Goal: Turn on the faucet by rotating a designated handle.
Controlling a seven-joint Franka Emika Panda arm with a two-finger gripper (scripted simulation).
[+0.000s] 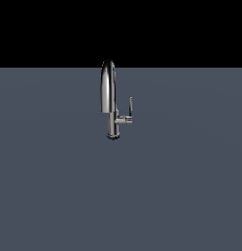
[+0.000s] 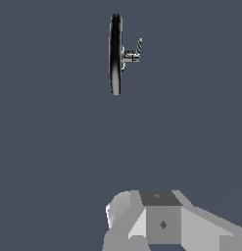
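The chrome faucet stands upright on the grey floor in the middle of the exterior view, its arched spout rising above a slim post and a dark round base. The handle is a thin flat lever pointing up from a short stub on the exterior view's right of the post. The wrist view looks down on the faucet and its handle from a distance. Only grey blocky parts of my gripper show at that picture's edge, well apart from the faucet. Its fingertips are hidden. The arm does not appear in the exterior view.
A flat grey floor spreads around the faucet on all sides, with a black background behind it.
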